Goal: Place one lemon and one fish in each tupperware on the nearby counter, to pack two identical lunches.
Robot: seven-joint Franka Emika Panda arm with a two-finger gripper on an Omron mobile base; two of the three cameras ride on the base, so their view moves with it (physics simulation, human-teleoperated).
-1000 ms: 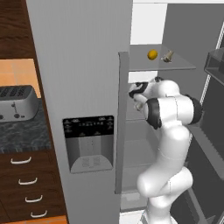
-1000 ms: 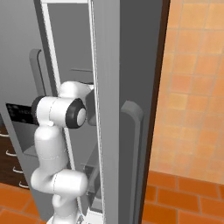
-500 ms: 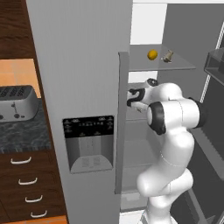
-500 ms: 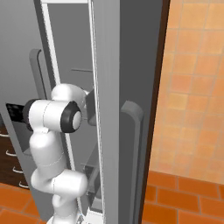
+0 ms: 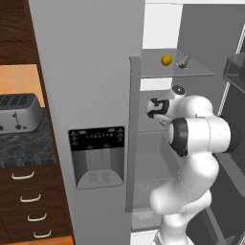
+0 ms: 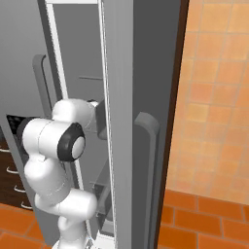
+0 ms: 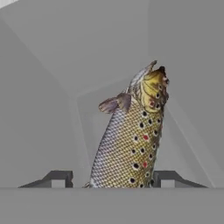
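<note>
Meanwhile, the pincer [image 5: 154,108] was still inside the fridge, apparently pinching a fish [image 7: 131,140] between its fingers; a lemon [image 5: 166,60] was left on the upper shelf [image 5: 201,72].

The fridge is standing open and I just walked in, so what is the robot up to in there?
The arm is reaching into the open fridge, with its gripper holding a speckled fish between its fingertips, as the hand view shows. On the shelf above the arm, a lemon and a second fish sit side by side. A toaster stands on the counter to the left.
</note>
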